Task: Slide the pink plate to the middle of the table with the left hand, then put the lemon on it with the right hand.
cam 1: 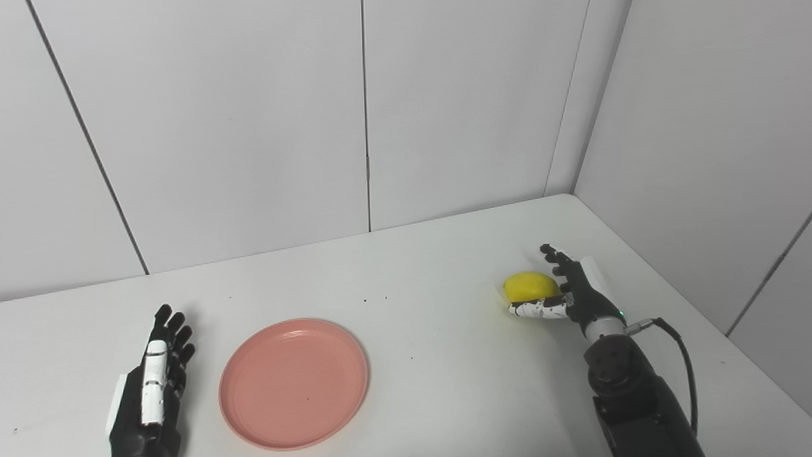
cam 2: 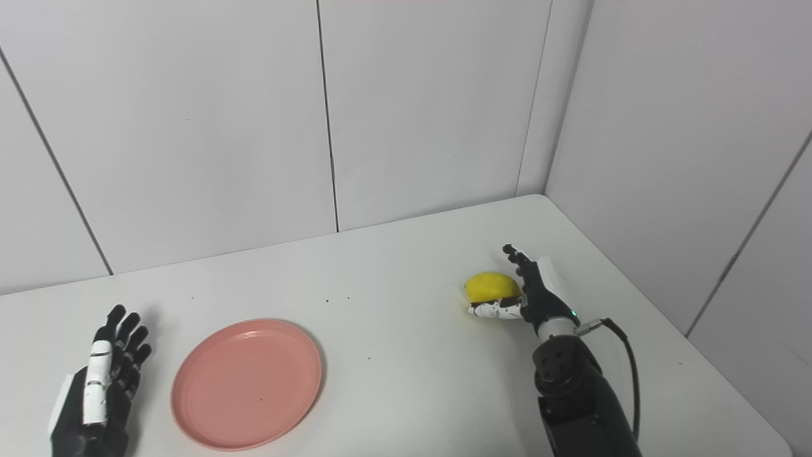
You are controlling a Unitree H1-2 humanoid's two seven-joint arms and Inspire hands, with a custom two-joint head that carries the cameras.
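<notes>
My left hand [cam 1: 152,387] is resting with fingers spread and released just beside the pink plate [cam 1: 294,383] on the surface [cam 1: 431,266], while my right hand [cam 1: 564,292] is cupping the lemon [cam 1: 530,285] well off to the right, fingers not yet clenched.

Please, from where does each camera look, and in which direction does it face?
Left eye view: on the head, facing down and forward at the table; both arms enter from below.
Right eye view: beside it, same direction, scene shifted leftward.
Shared: pink plate, lemon, left hand open beside the plate, right hand open around the lemon.
</notes>
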